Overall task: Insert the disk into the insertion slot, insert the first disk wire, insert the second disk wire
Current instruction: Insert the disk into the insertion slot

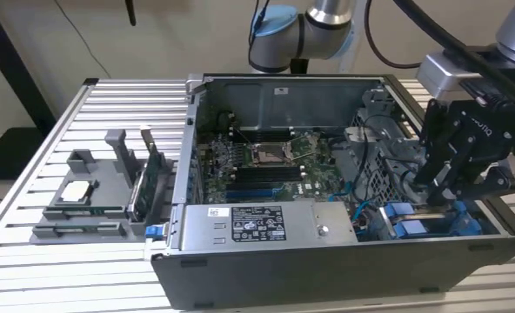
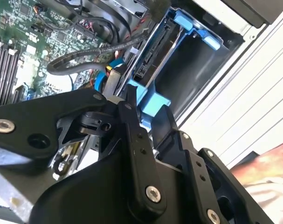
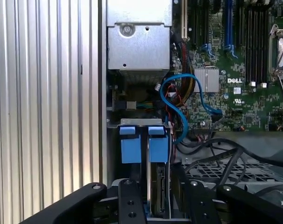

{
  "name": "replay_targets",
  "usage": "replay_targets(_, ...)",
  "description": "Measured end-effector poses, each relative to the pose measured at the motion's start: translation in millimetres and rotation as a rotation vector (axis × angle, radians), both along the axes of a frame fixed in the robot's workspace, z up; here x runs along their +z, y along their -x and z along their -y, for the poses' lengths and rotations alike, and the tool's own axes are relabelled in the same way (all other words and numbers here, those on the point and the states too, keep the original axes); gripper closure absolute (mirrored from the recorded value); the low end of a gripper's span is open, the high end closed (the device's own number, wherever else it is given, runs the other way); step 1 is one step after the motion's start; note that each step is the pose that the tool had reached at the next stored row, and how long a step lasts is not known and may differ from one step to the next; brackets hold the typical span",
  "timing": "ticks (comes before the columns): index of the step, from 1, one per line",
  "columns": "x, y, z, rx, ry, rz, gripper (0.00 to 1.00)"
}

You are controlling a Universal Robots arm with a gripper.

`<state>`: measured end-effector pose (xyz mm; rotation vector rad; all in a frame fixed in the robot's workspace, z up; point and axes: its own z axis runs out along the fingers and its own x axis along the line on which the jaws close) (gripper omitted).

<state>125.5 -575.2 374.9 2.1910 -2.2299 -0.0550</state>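
Observation:
The disk (image 3: pixel 158 184) stands on edge in its blue carrier (image 2: pixel 150 100), sunk into the insertion slot (image 3: pixel 130 150) at the case's front corner on the exterior view's right (image 1: pixel 431 225). My gripper (image 1: pixel 437 195) reaches down over that bay, and in both wrist views its black fingers (image 2: pixel 132 121) are part open above the carrier. The disk's connector edge (image 2: pixel 150 60) shows bare, with a second empty bay (image 2: pixel 192 70) beside it. A blue wire (image 3: pixel 178 100) loops loose next to the slot, among black cables (image 2: pixel 85 58).
The open case lies on a slatted metal table (image 1: pixel 109 111). A grey labelled power supply box (image 1: pixel 266 225) sits beside the bay, with the green board (image 1: pixel 266 163) behind it. A grey fixture (image 1: pixel 92 189) with an upright card (image 1: pixel 150 173) stands at the exterior view's left.

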Motion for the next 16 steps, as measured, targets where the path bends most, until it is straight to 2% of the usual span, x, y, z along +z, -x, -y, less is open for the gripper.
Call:
replay_targets(9, 16.6, 0.1, -0.9, 0.000, 0.0002, 0.0000, 0.60)
replay_targets(16, 18.6, 1.4, -6.5, 0.000, 0.0001, 0.0077, 0.60)
